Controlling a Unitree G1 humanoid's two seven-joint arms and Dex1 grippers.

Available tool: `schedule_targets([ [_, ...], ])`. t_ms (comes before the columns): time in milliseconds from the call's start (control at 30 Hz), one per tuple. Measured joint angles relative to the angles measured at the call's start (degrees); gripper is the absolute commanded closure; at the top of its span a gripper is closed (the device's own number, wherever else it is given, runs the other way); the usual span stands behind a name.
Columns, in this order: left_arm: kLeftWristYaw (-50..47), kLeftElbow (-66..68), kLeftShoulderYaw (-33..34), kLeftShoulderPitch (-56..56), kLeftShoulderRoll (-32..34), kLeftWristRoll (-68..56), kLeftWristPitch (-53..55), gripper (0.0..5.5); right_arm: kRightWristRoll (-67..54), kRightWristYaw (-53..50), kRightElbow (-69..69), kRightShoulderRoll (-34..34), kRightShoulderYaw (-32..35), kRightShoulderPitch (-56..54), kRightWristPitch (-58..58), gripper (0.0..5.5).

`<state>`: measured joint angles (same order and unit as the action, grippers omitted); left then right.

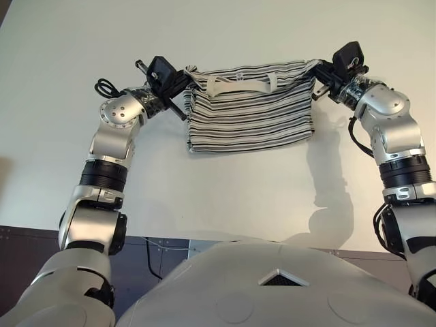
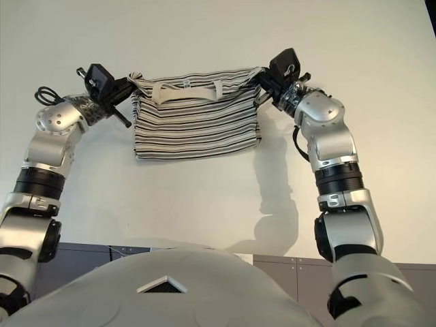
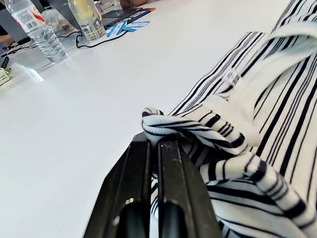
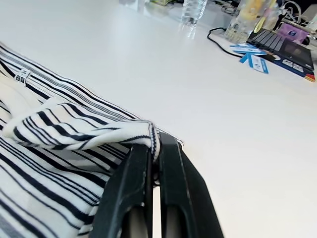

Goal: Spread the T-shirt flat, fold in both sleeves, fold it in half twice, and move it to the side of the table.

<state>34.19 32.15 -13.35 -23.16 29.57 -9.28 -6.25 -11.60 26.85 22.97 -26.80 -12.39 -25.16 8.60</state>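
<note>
Left arm [image 1: 112, 146] up over the white surface [image 1: 225, 204], elbow bent outward. Left jaws pressed together on the top left corner of the T-shirt [image 1: 248, 112]; the left wrist view shows a bunched roll of striped cloth pinched between the two black fingers [image 3: 171, 193]. T-shirt: black-and-white stripes, outline a wide rectangle, set between the two arms toward the far part of the surface. Its top edge runs stretched from one grip to the other, with the pale neckband [image 1: 242, 83] along it. Striped body spreads from that edge back toward the robot; cannot tell whether the near hem rests on the surface. Right jaws likewise clamped on the top right corner, cloth edge caught between the fingers [image 4: 171, 188]. Right arm [image 1: 392, 136] bent, forearm angled in toward the shirt. Far side of the surface, well apart from the shirt: a clear plastic bottle [image 3: 37, 29], a second bottle with yellowish contents [image 3: 88, 19], a black cable [image 3: 96, 40], blue cards [image 4: 252, 54] and a dark flat device [image 4: 285, 47].
</note>
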Motion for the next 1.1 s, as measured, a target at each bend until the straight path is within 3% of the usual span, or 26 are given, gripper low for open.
schedule_targets([
  [100, -0.04, 8.29, -0.05, -2.37, -2.71, 3.95, -3.92, 5.38, 3.64, -0.45, 3.99, 2.61, -0.20, -1.33, -1.47, 5.40],
  [200, -2.59, 10.38, 1.75, -2.02, -3.40, 5.51, -5.48, 4.97, 7.13, 0.25, 10.98, 5.35, -1.47, -3.10, -4.59, 5.40],
  [500, -6.63, 17.24, 4.87, -4.47, -6.96, 8.00, -5.60, 3.51, 13.29, -2.51, 24.83, 8.97, 0.03, -9.92, -13.70, 3.70],
  [700, -5.81, 26.18, 7.59, -11.83, -10.75, 7.86, -6.86, 2.44, 11.36, -5.66, 38.02, 13.36, 6.25, -20.11, -12.08, 3.66],
  [800, -11.92, 33.59, 9.32, -16.55, -10.94, 8.59, -2.37, 1.89, 11.39, -10.65, 44.58, 14.71, 8.76, -23.73, -9.74, 3.66],
  [933, -16.67, 36.42, 12.73, -17.28, -9.71, 8.32, -0.73, 1.89, 10.11, -10.06, 44.95, 14.43, 11.95, -23.42, -11.83, 3.66],
  [1000, -16.72, 34.62, 14.21, -15.22, -8.68, 7.74, -1.26, 1.89, 10.96, -3.41, 39.77, 13.66, 10.23, -22.42, -16.67, 3.66],
  [1100, -16.43, 25.21, 18.65, -8.20, -9.00, 3.06, -0.96, 1.89, 21.67, 2.43, 37.90, 11.06, -0.26, -21.75, -25.75, 3.66],
])
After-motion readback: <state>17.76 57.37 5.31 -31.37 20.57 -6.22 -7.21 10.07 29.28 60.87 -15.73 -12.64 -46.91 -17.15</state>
